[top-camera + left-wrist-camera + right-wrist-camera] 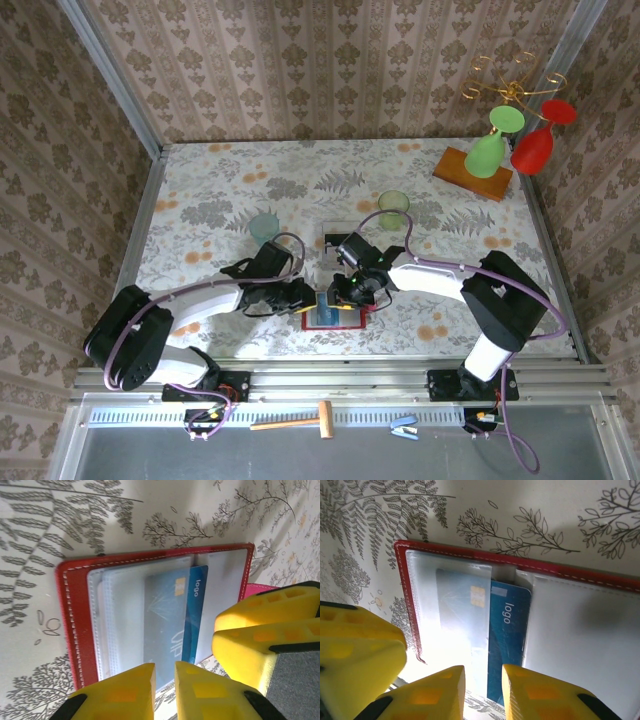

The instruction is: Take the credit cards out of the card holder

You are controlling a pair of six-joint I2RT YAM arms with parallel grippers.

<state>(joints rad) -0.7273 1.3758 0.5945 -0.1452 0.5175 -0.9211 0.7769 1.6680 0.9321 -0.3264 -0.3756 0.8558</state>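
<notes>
Though partly inside card holder [570, 575], blue card [507, 645] just beyond right gripper [482, 677].

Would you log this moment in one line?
wallet: open, flat | blue card: partly out of sleeve | left end effector, right end effector: at wallet edge, grip unclear

Top external: high above near edge, looks down over whole table [200, 190]. Left wrist, right wrist: very close, both facing down onto same open card holder [75, 620].

Left pincer [164, 690] and right pincer [483, 692] stand narrowly parted.
</notes>
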